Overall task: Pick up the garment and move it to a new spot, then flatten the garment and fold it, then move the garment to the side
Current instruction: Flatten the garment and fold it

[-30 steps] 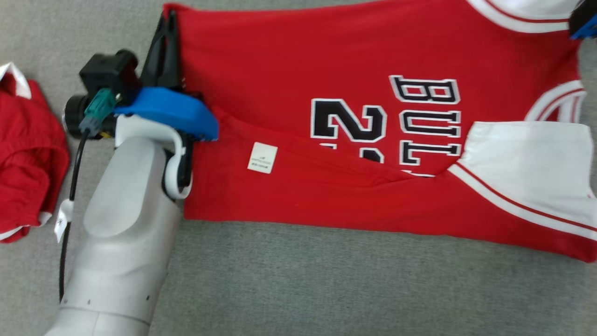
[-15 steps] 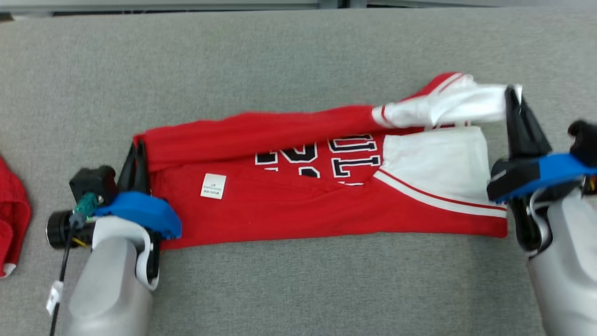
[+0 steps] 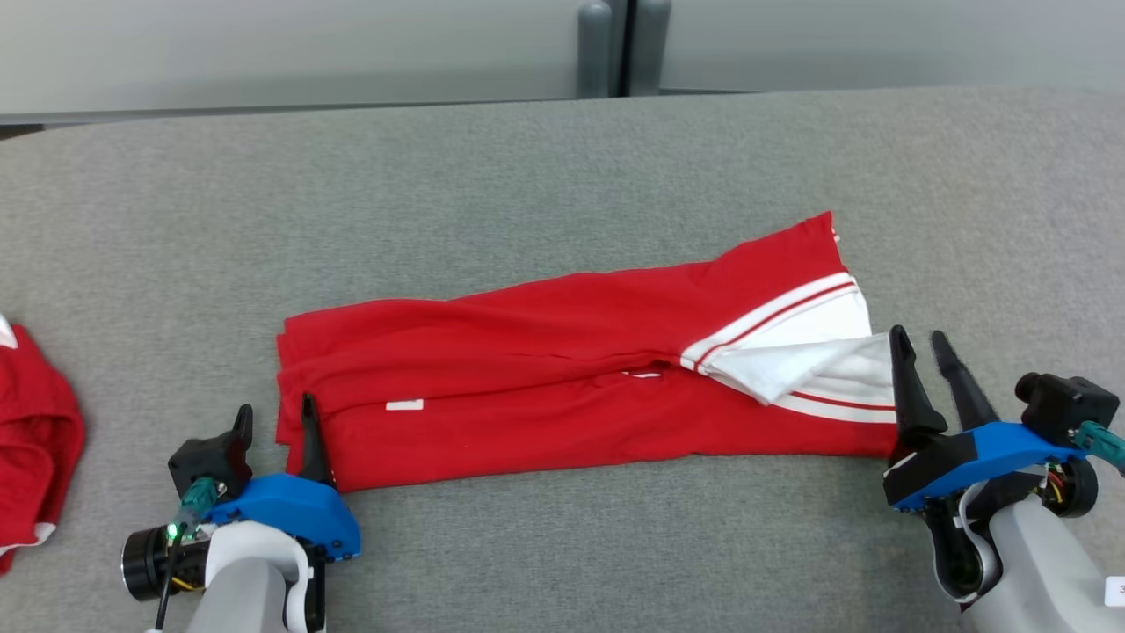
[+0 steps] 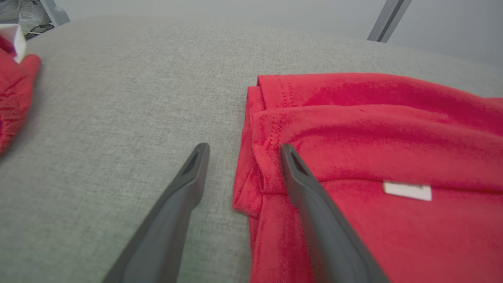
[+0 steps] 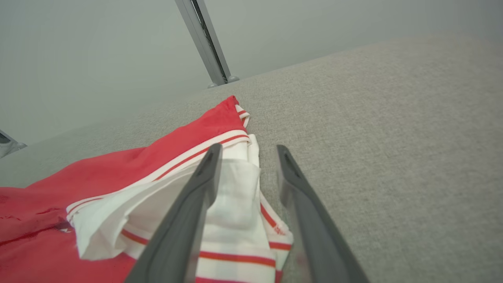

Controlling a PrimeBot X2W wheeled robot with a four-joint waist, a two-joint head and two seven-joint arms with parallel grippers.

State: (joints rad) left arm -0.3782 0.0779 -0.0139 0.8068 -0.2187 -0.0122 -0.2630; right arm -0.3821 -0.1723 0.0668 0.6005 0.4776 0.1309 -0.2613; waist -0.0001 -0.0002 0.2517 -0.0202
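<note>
Already folded garment, jaws apart

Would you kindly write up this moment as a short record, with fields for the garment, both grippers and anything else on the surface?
garment: red jersey, folded into a long band lying on the grey surface, white-trimmed end towards the robot's right
label: small white tag near the jersey's left end
left gripper: open, fingers straddling the jersey's left edge
right gripper: open, at the white-trimmed end, holding nothing
other item: second red garment at the far left, apart from the jersey
</note>
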